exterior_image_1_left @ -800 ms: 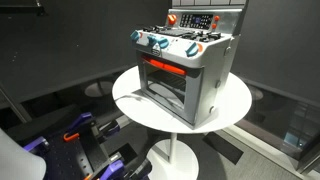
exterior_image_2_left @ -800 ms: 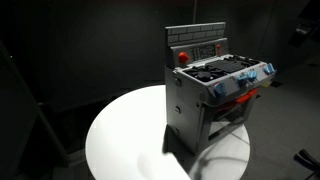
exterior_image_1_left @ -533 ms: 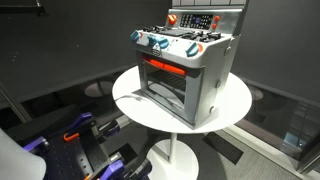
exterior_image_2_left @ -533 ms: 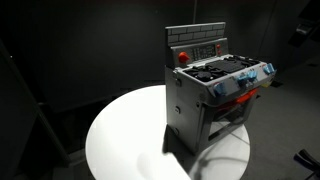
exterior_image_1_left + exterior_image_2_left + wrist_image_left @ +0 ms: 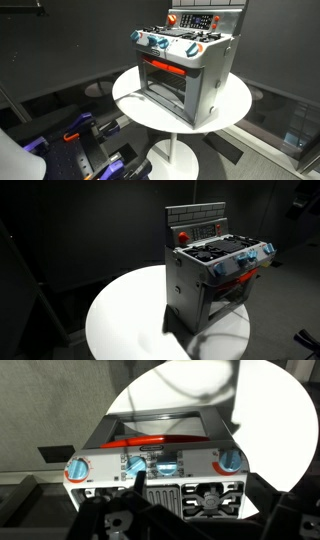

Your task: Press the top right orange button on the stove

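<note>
Wrist view looked down over the front of a grey toy stove (image 5: 160, 478). The stove stood on a round white bench (image 5: 270, 420). Along the stove's front edge sat a row of blue-and-orange knobs (image 5: 77, 468), one near each end. Below them, in this picture's upper part, ran the orange oven-door handle (image 5: 160, 440). Dark parts of the end effector (image 5: 190, 525) filled the bottom of the picture, above the stove's top. They were too dim and too cropped to show whether the fingers were spread or pressed together. Nothing was seen held between them.

In both exterior views the stove (image 5: 190, 70) (image 5: 205, 280) stood upright near the middle of the bench (image 5: 130, 100) (image 5: 120, 310). Its oven door faced outward, and the handle (image 5: 165, 68) (image 5: 238, 278) lay across the door's top. The knobs (image 5: 158, 42) (image 5: 218, 270) lined the edge just above the handle.

A raised back panel stood behind the cooktop. On it a round orange button (image 5: 171, 18) (image 5: 182, 236) sat near one upper corner of the panel. Whether it was the top right button could not be settled from these angles. The end effector itself could not be made out in either exterior view, so its spacing from the button could not be told.
</note>
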